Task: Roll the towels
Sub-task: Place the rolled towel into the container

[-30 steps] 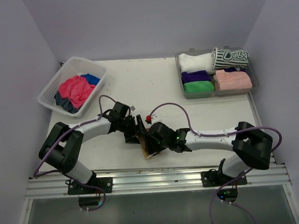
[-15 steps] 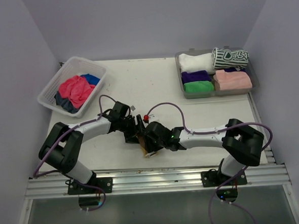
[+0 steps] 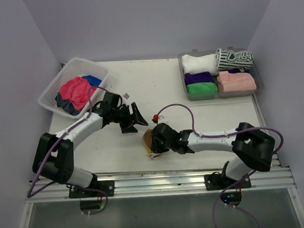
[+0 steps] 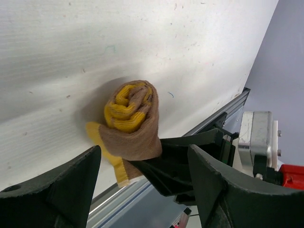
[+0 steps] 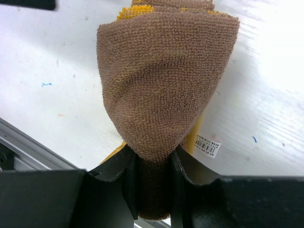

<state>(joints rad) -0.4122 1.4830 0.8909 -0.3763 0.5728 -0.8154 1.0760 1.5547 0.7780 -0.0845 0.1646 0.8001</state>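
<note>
A yellow-and-brown towel (image 3: 150, 141), rolled up, lies on the white table near the front edge. My right gripper (image 3: 155, 143) is shut on one end of the roll. In the right wrist view the brown roll (image 5: 164, 80) is pinched between the black fingers (image 5: 118, 178), with my right gripper (image 5: 153, 185) squeezing its near end. My left gripper (image 3: 137, 118) stands open up and to the left, apart from the roll. The left wrist view looks down the roll's spiral end (image 4: 130, 118), with my left gripper (image 4: 145, 154) wide and empty.
A white lattice basket (image 3: 95, 66) at the back left holds loose pink (image 3: 74, 92) and blue (image 3: 92, 80) towels. A grey tray (image 3: 182, 76) at the back right holds several rolled towels. A metal rail (image 3: 156, 183) runs along the near edge. A barcode label (image 5: 208, 145) sticks out beside the roll.
My left gripper has pulled back up and left from the roll and opened a little wider. My right gripper has closed onto the roll's end.
</note>
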